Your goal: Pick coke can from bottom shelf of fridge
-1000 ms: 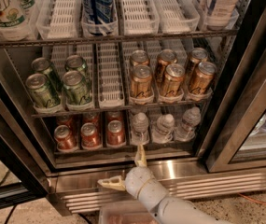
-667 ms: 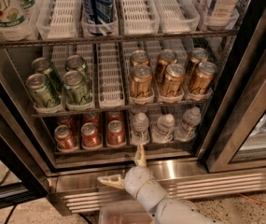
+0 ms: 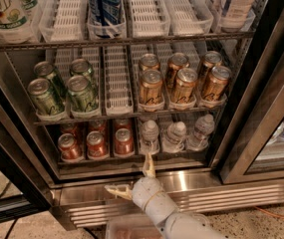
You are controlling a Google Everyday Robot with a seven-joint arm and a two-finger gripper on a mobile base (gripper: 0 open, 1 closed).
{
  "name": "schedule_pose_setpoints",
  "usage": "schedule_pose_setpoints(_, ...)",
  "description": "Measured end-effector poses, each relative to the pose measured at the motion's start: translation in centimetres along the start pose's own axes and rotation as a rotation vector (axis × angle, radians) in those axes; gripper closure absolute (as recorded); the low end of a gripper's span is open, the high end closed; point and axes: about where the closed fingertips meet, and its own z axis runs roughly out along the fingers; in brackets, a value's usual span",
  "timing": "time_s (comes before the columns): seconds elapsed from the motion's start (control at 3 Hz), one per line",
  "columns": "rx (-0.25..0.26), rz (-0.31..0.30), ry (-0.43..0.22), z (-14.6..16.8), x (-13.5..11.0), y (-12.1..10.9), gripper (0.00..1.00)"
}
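Observation:
Three red coke cans point(image 3: 123, 141) with silver tops stand in a front row on the bottom shelf point(image 3: 106, 159) of the fridge point(image 3: 261, 83), with more red cans behind them. My gripper point(image 3: 131, 179) is open, low in front of the fridge's steel base. It is just below the shelf's front edge and slightly right of the rightmost red can. One finger point(image 3: 149, 166) points up toward the shelf and the other point(image 3: 116, 190) points left. It holds nothing.
Small water bottles point(image 3: 175, 135) stand right of the red cans. Green cans point(image 3: 81, 91) and gold-brown cans point(image 3: 181, 83) fill the rack above. The ribbed steel base point(image 3: 221, 198) runs below, and the open glass door's frame point(image 3: 261, 148) stands at the left.

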Motion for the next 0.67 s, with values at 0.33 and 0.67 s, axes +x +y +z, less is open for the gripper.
schedule_pose_setpoints(0.33, 0.001, 0.001, 0.0, 0.04, 0.0, -0.01, 0.08)
schedule_pose_setpoints(0.67, 0.013, 0.005, -0.017, 0.77, -0.08, 0.05, 0.1)
